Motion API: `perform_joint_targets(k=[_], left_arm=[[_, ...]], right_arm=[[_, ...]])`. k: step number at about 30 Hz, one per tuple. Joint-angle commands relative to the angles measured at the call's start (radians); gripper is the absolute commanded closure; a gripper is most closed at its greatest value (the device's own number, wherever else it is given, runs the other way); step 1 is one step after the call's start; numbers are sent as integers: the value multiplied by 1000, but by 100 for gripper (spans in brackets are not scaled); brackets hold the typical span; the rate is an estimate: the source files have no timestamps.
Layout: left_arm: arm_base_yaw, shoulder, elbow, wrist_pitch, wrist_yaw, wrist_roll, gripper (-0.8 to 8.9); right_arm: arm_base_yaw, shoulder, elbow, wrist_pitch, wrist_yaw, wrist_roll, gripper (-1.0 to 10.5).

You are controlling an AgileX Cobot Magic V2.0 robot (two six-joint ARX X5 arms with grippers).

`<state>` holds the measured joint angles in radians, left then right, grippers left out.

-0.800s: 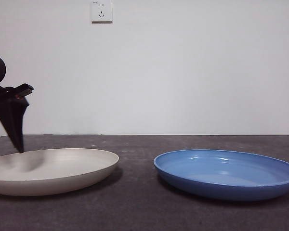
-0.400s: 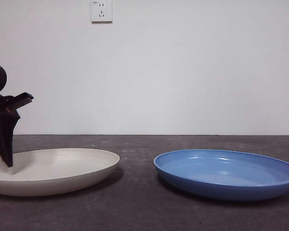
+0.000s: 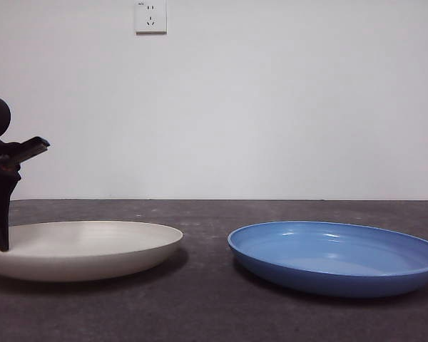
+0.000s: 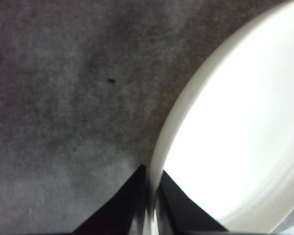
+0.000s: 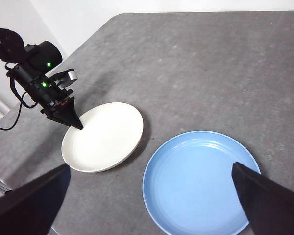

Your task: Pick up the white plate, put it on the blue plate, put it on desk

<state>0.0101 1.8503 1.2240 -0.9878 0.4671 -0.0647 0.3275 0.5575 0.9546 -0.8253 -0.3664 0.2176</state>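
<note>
The cream-white plate point(image 3: 85, 249) lies on the dark desk point(image 3: 200, 313) at the left. The glossy blue plate point(image 3: 335, 256) lies to its right, a gap between them. My left gripper point(image 3: 0, 239) stands at the white plate's left rim. In the left wrist view its jaws point(image 4: 149, 174) are pinched together on that rim of the white plate point(image 4: 235, 137). The right wrist view shows the same hold point(image 5: 78, 126) on the white plate point(image 5: 105, 137). My right gripper point(image 5: 150, 165) hangs open and empty high above the blue plate point(image 5: 201, 181).
A white wall with a socket point(image 3: 150, 16) stands behind the desk. The desk's rounded corner and left edge point(image 5: 19, 105) lie well away from the white plate. Bare desk point(image 5: 210, 63) stretches beyond both plates.
My left gripper moved left and down from over the white plate's inside to its left rim. The plate shifted slightly, its right edge now a little farther right.
</note>
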Motion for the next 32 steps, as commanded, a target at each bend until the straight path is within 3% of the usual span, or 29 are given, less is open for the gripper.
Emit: perform_joint_targets(k=[1,8,18,26,32], left_arm=[[-12,5,52,-24,1,-4,799],[-93,-54,161,-114,8,-54,799],[-330,-61,298,-106,32,-144,798],[-478,27,438,-77,39,-212,798],[-562,154,569,-105,51,-218,799]], right_arm=[[4,2,26,1,0,14,392],[4,2,86,-55,15,12,393],[4,2,204,-72,35,14,393],[4,2,262,-135,35,8,393],[4,2,270,-224,57,-19,393]])
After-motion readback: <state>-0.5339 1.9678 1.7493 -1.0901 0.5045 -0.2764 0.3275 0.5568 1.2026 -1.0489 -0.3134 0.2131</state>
